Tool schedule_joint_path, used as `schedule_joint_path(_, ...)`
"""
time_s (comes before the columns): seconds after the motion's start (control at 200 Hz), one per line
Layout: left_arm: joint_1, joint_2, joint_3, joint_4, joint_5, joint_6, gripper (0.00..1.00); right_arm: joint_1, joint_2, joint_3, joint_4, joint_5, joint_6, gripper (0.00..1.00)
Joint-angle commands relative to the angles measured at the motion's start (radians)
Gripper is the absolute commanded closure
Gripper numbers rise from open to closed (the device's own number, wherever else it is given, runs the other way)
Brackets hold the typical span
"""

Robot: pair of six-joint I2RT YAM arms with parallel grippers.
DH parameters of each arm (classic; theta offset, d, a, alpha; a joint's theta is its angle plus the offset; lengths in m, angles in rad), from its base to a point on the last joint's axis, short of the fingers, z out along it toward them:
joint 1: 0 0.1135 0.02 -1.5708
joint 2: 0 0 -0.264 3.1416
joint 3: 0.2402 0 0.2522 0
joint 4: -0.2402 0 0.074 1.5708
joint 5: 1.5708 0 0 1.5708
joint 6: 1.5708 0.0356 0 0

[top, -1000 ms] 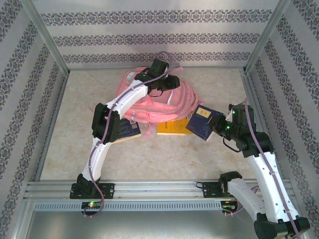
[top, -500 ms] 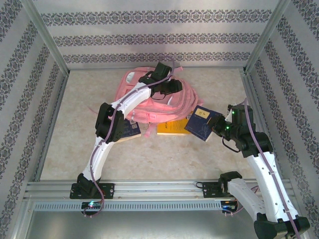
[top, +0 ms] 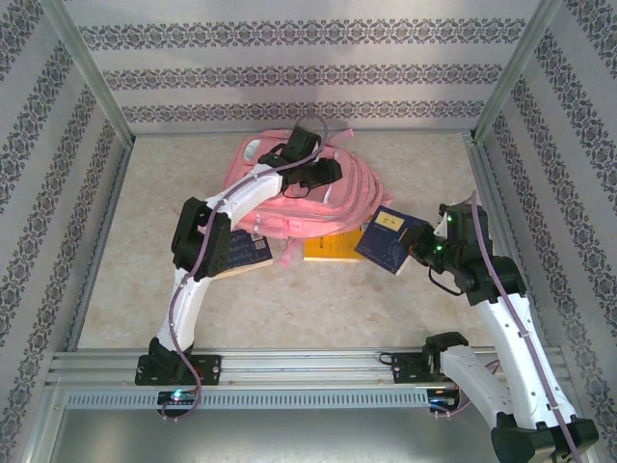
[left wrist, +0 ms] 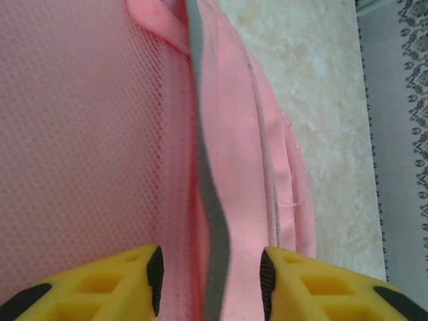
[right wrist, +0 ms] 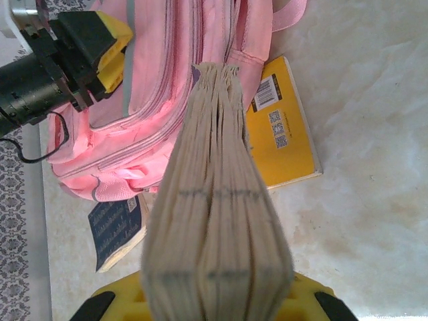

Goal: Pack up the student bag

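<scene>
Upper centre of the top view, left gripper (top: 321,174) straddling a fold of the student bag (top: 355,198), grip unclear, right gripper (top: 418,247) clamping a blue book (top: 386,239).

Pale walls (top: 289,58) with dark floral bands close in the left, far and right sides. The floor (top: 318,299) is cream and marbled. A metal rail (top: 308,362) crosses the near edge.

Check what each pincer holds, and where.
Right pincer: blue book, clamped at one end. Left pincer: straddles a student bag fold; grip unclear.
</scene>
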Motion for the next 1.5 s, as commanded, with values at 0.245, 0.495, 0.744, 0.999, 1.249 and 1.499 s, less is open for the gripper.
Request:
schedule_joint_path(0.245,-0.004,0.043,0.058,0.049,0.076,-0.031,0.56,-0.016,-0.004,-0.021,0.054,-0.032,0.022,1.0)
schedule_joint_path(0.495,-0.039,0.111,0.148,0.021,0.082,-0.031,0.62,-0.019,-0.006,-0.035,0.065,-0.038,0.022,1.0)
schedule_joint_path(0.744,-0.045,0.165,0.232,-0.157,-0.007,-0.003,0.73,-0.018,-0.004,-0.01,0.055,-0.034,0.011,1.0)
schedule_joint_path(0.999,-0.033,0.068,0.282,-0.23,-0.034,0.084,1.0,-0.016,0.008,0.069,0.033,0.009,-0.034,1.0)
schedule_joint_path(1.249,0.002,-0.124,0.202,-0.219,-0.013,0.092,1.0,-0.019,0.052,0.151,-0.007,0.127,-0.092,1.0)
schedule_joint_path(1.499,0.067,-0.281,0.168,-0.248,0.027,0.066,1.0,-0.031,0.125,0.173,0.106,0.143,-0.035,1.0)
